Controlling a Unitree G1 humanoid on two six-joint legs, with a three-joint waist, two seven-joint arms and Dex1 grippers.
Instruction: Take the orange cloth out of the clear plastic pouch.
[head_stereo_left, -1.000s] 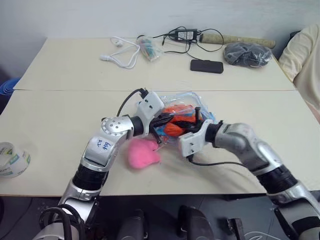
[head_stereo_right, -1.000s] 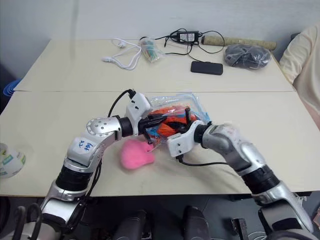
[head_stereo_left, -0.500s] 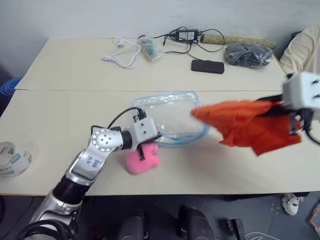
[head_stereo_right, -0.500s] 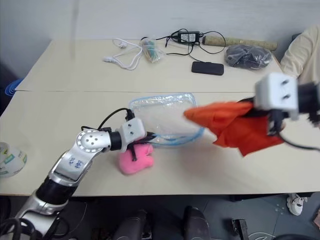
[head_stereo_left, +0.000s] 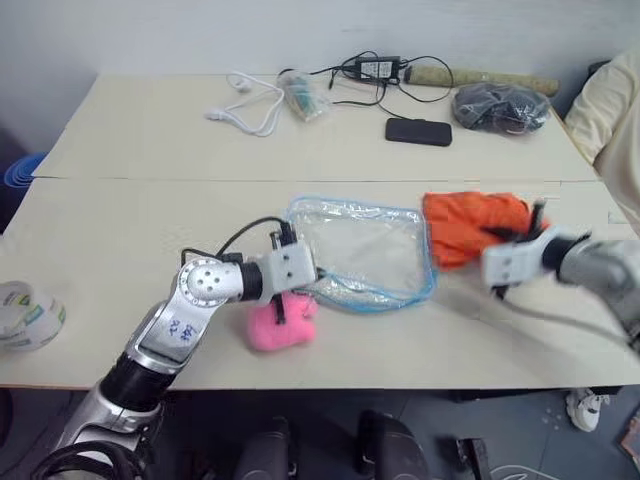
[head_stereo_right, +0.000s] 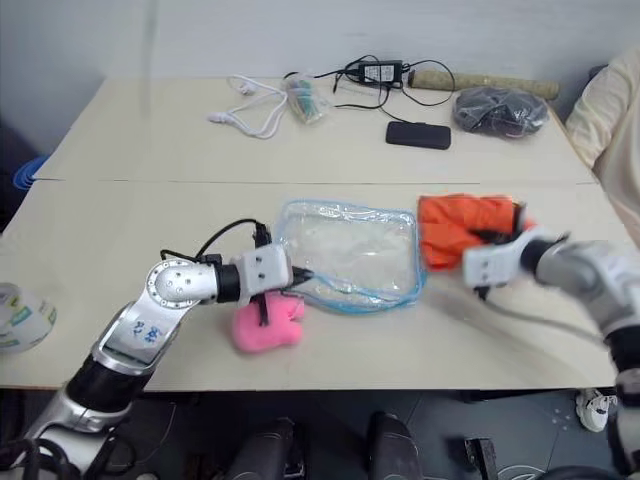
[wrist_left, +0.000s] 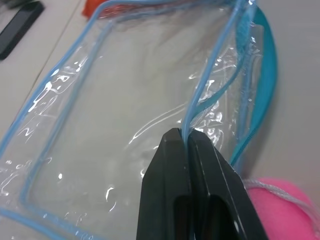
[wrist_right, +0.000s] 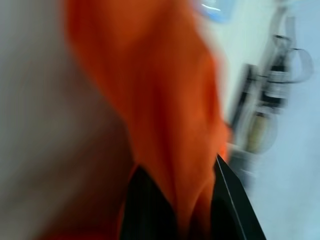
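Your right end effector swung the pinched orange cloth out onto the table while your left end effector stays clamped on the pouch rim, holding it steady.

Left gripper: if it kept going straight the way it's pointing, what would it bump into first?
The left gripper is already pinching the clear plastic pouch at its blue edge, so it would push into the pouch first. Beyond that lies the orange cloth, probably.
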